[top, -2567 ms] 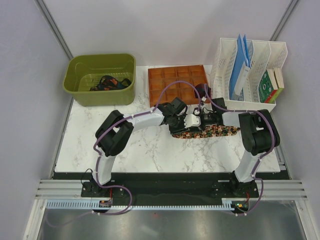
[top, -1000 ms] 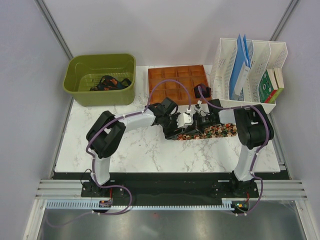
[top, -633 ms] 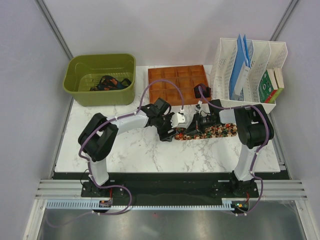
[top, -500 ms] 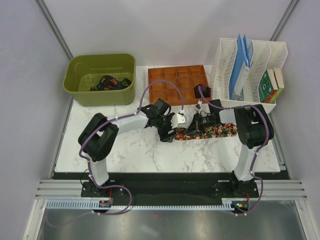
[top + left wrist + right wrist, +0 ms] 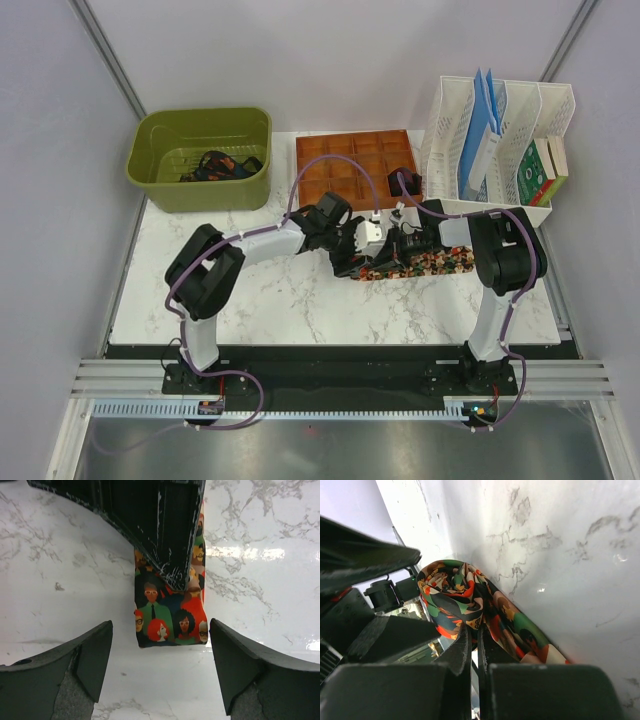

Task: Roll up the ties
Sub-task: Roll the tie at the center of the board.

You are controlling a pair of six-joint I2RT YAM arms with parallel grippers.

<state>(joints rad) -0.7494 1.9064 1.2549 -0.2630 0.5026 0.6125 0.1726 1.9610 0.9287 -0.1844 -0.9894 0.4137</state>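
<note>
One busily speckled tie [image 5: 440, 262] lies flat on the marble table [image 5: 250, 300], its left end wound into a small roll [image 5: 452, 592]. My right gripper [image 5: 474, 630] is shut on that rolled end, with the fabric wrapped around its fingers. In the left wrist view the tie's folded end [image 5: 170, 622] shows cartoon faces, and the right gripper's dark finger [image 5: 160, 530] lies on top of it. My left gripper [image 5: 160, 665] stands wide open just short of that end, touching nothing. Seen from above, the left gripper [image 5: 360, 255] faces the right gripper [image 5: 397, 250] closely.
A green bin [image 5: 200, 120] at the back left holds more dark ties [image 5: 215, 165]. The orange compartment tray [image 5: 340, 165] behind the grippers has a dark roll [image 5: 403, 180] in one cell. A white file rack [image 5: 500, 140] stands at the back right.
The left gripper's jaws have opened wider; it drew back to the left, then returned toward the tie's rolled end. The right gripper has closed on the roll.
</note>
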